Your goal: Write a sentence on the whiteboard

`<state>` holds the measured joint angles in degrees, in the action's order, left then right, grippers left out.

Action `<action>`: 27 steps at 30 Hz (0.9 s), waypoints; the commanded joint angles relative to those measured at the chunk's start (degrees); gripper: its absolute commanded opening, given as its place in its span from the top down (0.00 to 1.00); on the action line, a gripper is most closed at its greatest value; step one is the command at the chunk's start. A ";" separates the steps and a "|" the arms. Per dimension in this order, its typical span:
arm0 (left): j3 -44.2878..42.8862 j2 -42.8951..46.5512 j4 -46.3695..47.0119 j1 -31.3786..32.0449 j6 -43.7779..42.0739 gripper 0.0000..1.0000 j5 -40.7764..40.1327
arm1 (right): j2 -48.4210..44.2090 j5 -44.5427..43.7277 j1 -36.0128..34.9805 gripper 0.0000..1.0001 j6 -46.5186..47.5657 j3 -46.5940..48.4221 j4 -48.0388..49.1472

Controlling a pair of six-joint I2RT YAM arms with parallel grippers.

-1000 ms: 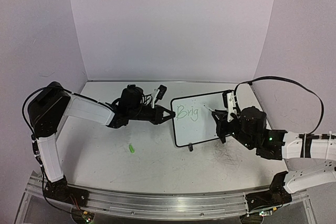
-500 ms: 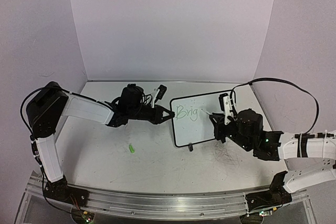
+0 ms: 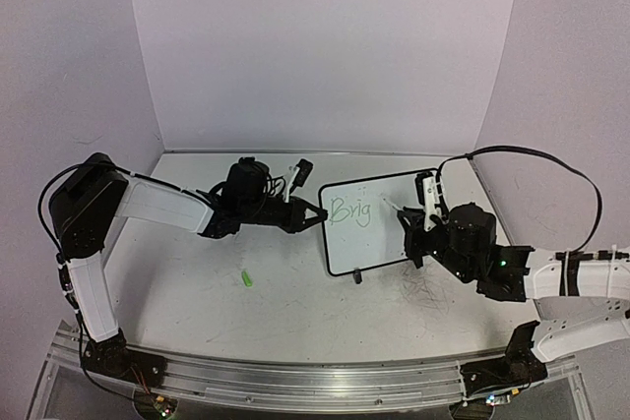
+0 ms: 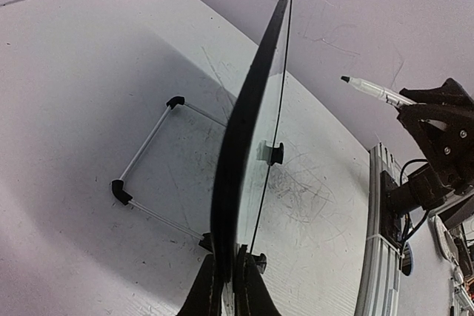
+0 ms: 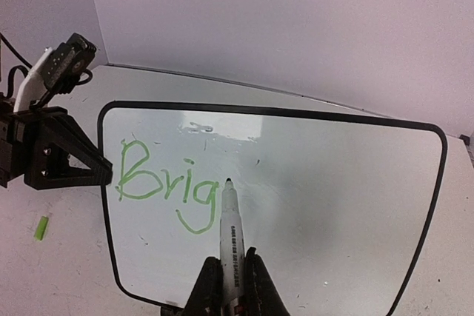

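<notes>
A: Item: whiteboard [image 5: 333,183], standing tilted on the table [image 3: 197,282]; left gripper [image 3: 317,215] clamped on its edge. The sentence [image 5: 159,183] reads "Brig".

B: Item: right gripper [image 5: 228,286], clenched on the marker [image 5: 230,234], tip off the surface beside the "g". Touch lightly; keep the line level.

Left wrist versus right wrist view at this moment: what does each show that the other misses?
Only the left wrist view: the whiteboard seen edge-on, its wire stand behind it, and an apparent gap between the marker tip and the board face. Only the right wrist view: the green writing reading "Brig", and a small green object beside the board. Both: the left gripper shut on the board's frame, and the right gripper shut on the marker.
</notes>
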<state>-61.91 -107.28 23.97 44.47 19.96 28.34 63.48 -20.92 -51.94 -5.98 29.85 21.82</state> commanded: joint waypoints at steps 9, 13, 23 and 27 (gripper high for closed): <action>-1.14 2.35 -4.59 -0.35 -2.43 1.00 -3.76 | 2.18 -3.92 0.00 1.00 2.37 5.66 1.29; -1.24 2.13 -4.64 -0.32 -2.55 1.00 -3.63 | 3.67 -4.49 0.00 1.00 1.55 5.22 1.80; -1.65 2.64 -5.06 -0.35 -2.82 1.00 -3.28 | 0.59 -3.16 0.00 1.00 1.39 -0.05 5.96; -1.75 2.61 -5.21 -0.35 -2.72 1.00 -3.39 | -0.26 -3.40 0.00 1.00 1.84 -1.17 7.04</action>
<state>-62.19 -106.82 22.72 44.58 19.29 28.03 64.90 -23.68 -51.94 -4.71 29.37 24.85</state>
